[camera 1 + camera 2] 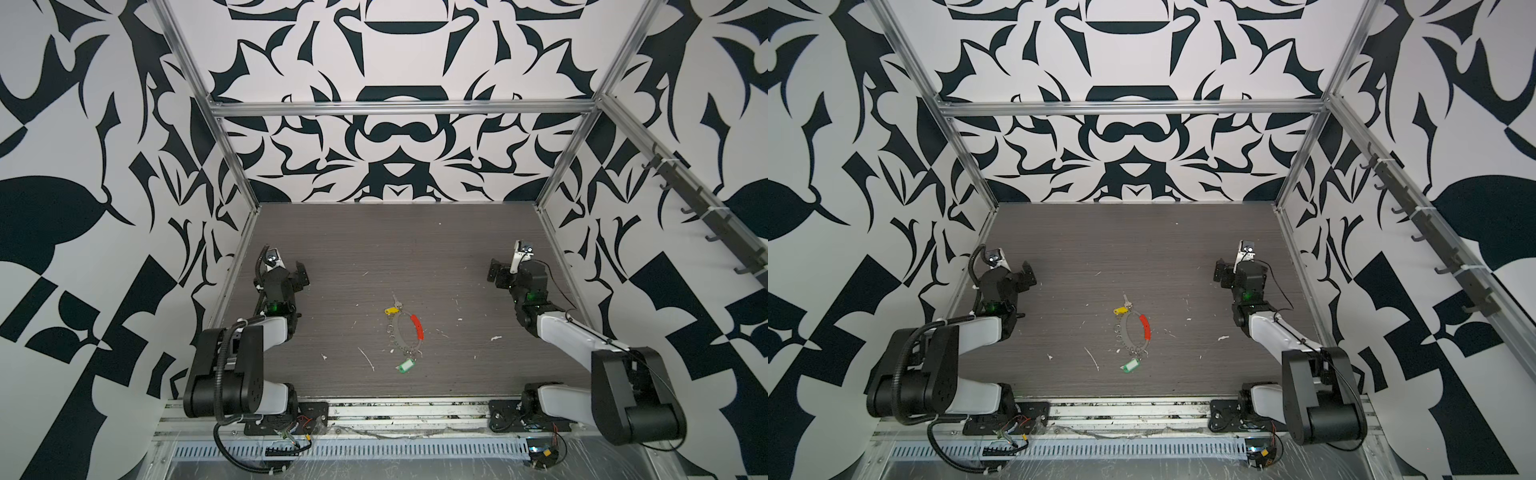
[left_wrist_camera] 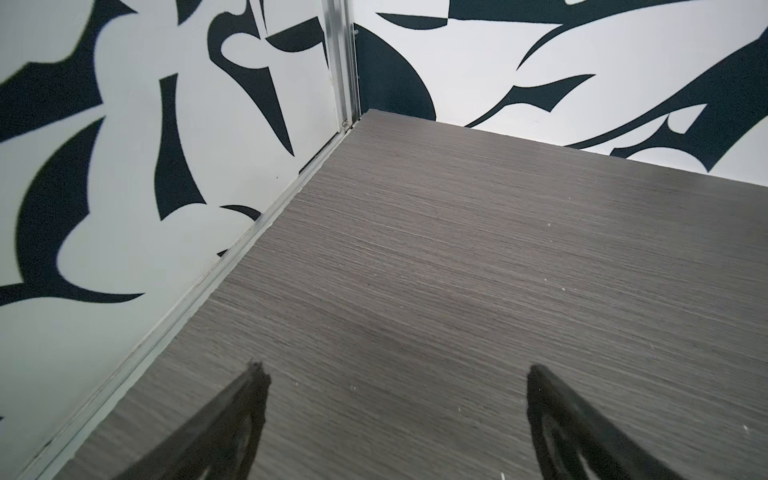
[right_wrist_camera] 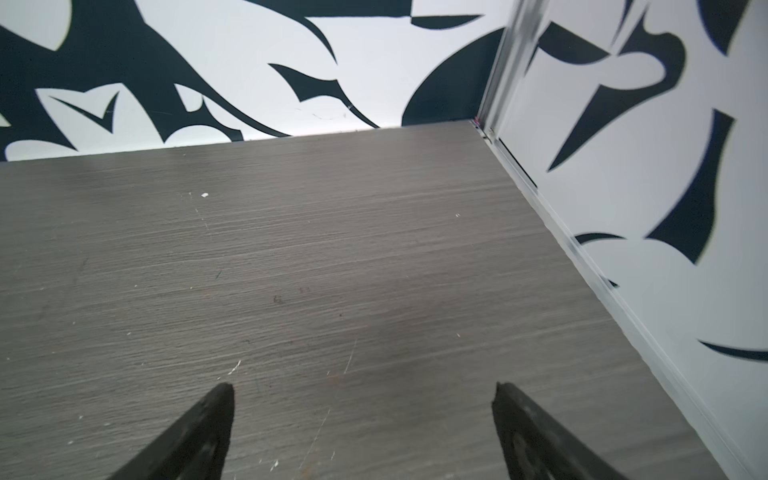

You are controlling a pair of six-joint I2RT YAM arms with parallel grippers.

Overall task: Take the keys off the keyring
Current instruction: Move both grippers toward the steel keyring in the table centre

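While left gripper (image 1: pixel 301 273) and right gripper (image 1: pixel 496 272) gape wide, empty, keyring (image 1: pixel 417 326) at lower centre, keys (image 1: pixel 390 310) seemingly on it.

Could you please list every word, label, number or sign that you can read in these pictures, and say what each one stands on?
No text can be read anywhere in these views.
Green key tag: it has a white insert, too small to tell whether anything is written on it.
Yellow key tag: too small to read.
Walls: black-and-white pattern only, no letters.
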